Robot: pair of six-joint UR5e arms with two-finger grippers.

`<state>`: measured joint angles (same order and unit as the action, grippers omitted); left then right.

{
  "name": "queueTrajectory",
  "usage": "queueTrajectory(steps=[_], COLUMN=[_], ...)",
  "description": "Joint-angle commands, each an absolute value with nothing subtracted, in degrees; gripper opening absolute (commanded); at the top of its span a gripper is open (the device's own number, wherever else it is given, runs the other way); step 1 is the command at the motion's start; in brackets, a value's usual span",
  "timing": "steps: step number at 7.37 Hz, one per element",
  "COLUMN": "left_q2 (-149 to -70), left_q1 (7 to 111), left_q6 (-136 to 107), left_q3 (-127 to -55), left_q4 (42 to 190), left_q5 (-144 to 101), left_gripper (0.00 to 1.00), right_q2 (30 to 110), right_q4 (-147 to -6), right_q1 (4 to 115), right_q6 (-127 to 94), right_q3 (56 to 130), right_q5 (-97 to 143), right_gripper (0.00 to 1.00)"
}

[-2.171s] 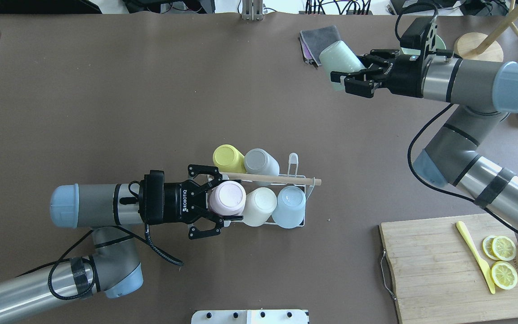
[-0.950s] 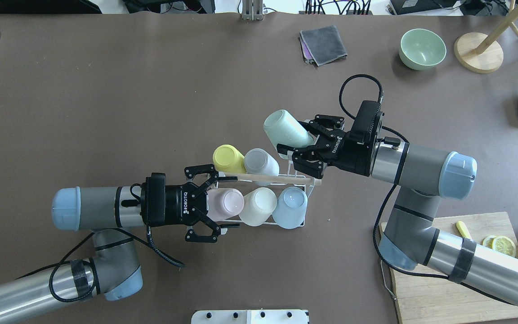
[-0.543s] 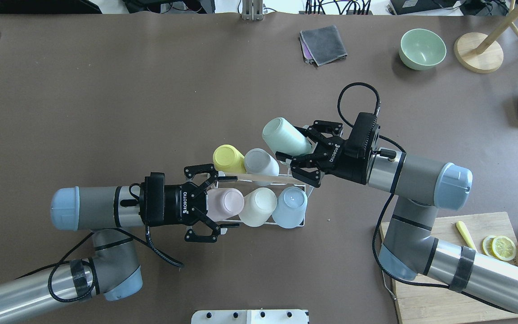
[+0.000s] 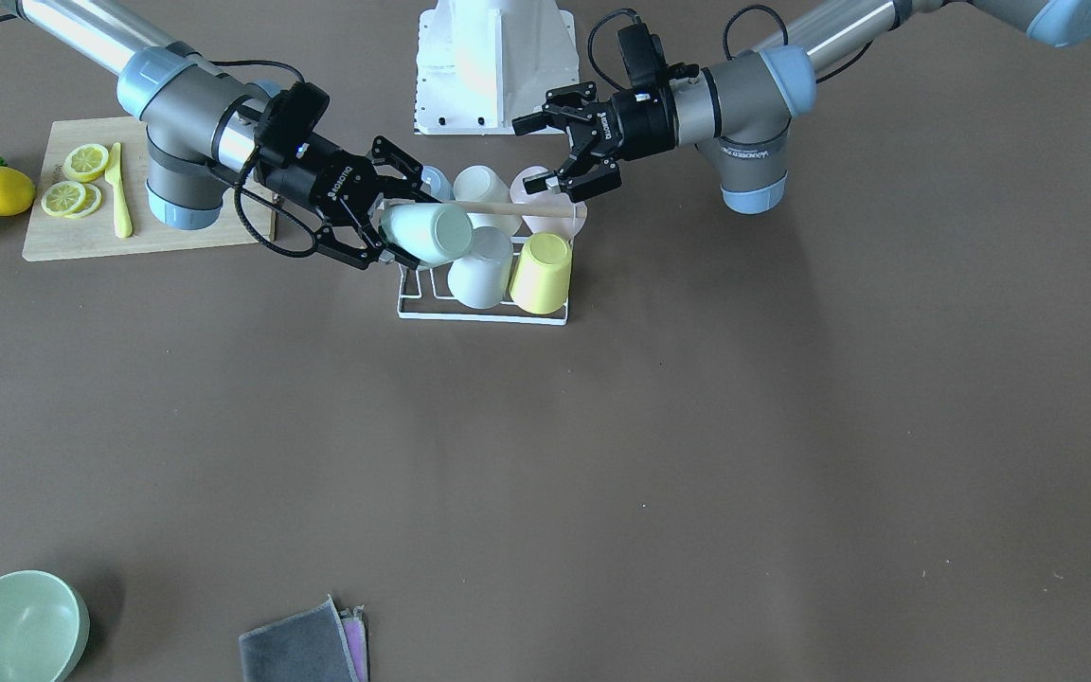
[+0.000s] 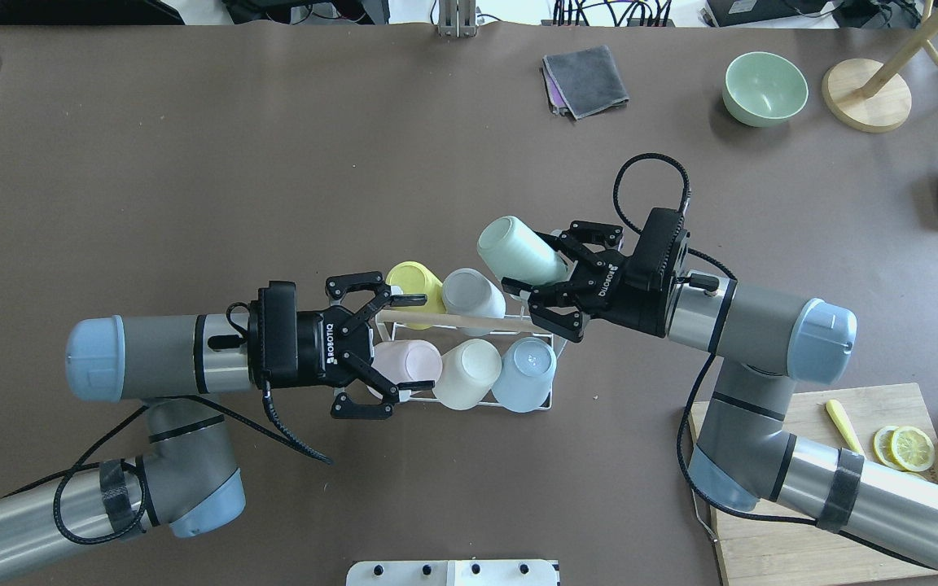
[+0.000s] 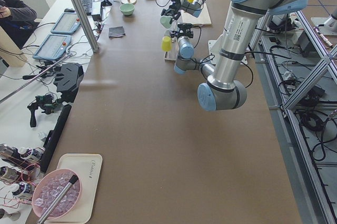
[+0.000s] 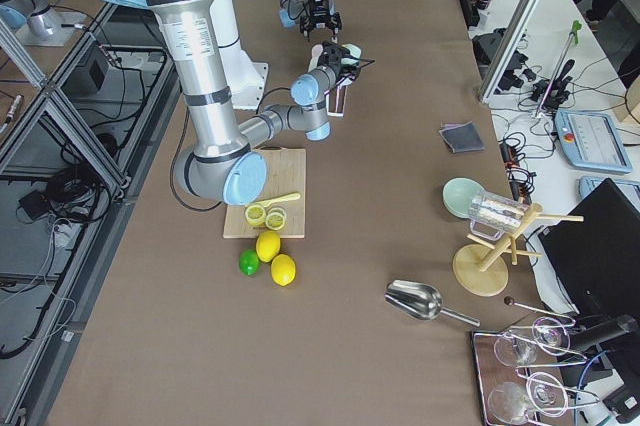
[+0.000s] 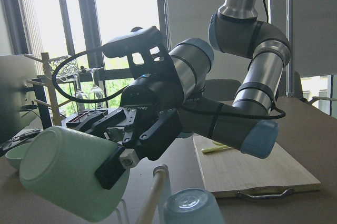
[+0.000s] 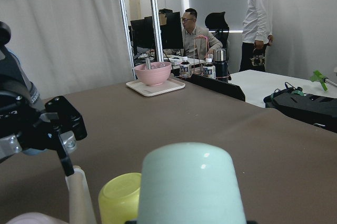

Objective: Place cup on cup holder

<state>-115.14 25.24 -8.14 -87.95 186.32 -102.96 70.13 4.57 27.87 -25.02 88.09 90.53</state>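
Right gripper (image 5: 536, 262) clamped on mint cup (image 5: 514, 248), which is tilted, bottom up, over far right corner of rack (image 5: 477, 325). Left gripper (image 5: 400, 348) spread wide, holding nothing, beside pink cup (image 5: 414, 364) at rack's near left end.

Bench (image 5: 273, 163) plain brown. Cup holder (image 4: 484, 319) white wire, with rod (image 5: 469, 323) pale wood. Mint cup (image 5: 518, 251) pale green, same tint as far-right bowl (image 5: 764, 88). Yellow cup (image 5: 412, 285), grey cup (image 5: 471, 293), pink cup (image 5: 404, 362), cream cup (image 5: 469, 373), pale blue cup (image 5: 524, 373). Left tool (image 5: 404, 348) and right tool (image 5: 532, 262) black, white lettering. Cloth (image 5: 585, 80) dark grey over purple.
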Motion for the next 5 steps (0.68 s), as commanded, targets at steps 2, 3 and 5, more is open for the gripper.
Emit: queueTrajectory(steps=[2,3,5], left_q2=[-112.1,-111.5,-108.9], left_q1=[30.4,32.5,36.0], left_q6=[-8.0,-7.8,-7.6], left_q3=[-98.9,-100.4,-105.6], left_q4=[161.6,155.8,139.7], left_q5=[-103.2,-103.3,-103.3], left_gripper=[0.99,0.99,0.99], right_q2=[70.9,71.2,72.2], right_q4=[4.6,4.6,4.6], right_q1=[27.9,27.9,27.6], right_q6=[-25.3,-25.6,-25.7], right_q3=[88.7,88.8,89.5], right_q5=[90.5,90.4,90.4], right_gripper=[0.49,0.58,1.00])
